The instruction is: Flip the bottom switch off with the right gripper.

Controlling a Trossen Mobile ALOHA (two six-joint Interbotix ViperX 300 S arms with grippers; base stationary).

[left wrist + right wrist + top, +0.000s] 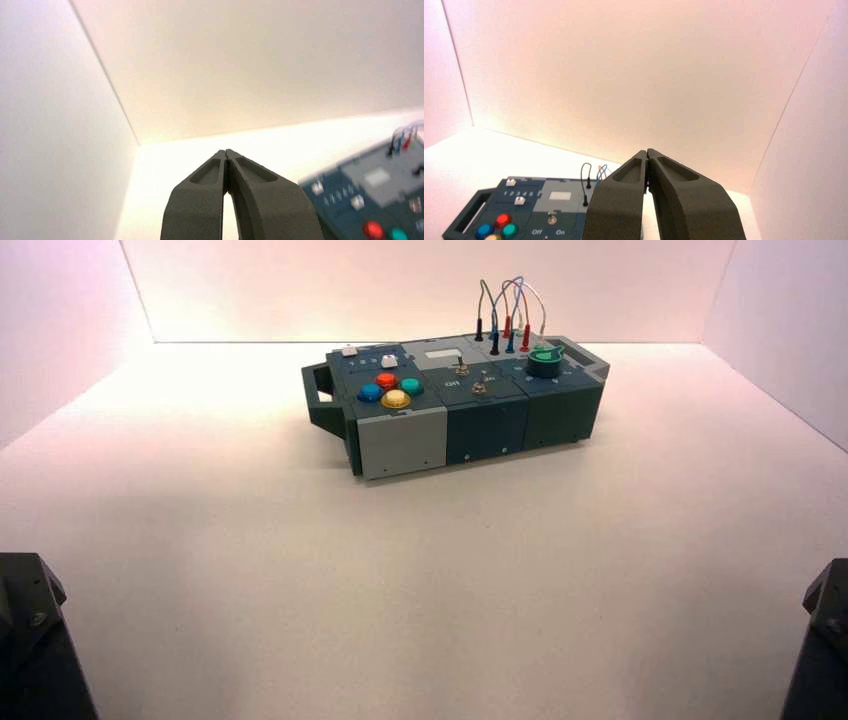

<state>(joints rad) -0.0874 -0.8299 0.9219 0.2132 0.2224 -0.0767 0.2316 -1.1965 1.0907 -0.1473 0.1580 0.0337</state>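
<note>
Touching nothing, the right gripper (647, 152) is held well apart from the box (487, 430), its two tips pressed together with nothing pinched. The left gripper (226, 152) is parked at the left side, its tips also closed on nothing. The bottom switch (479, 388) is seen on the box's dark middle panel, near the front edge, between the yellow button (396, 399) and the green knob (545, 361).

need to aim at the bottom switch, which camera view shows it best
The high view: it shows the bottom switch whole, near the box's front edge. The right wrist view cuts off around there, catching its tip at most; the left wrist view leaves it out of frame.
</note>
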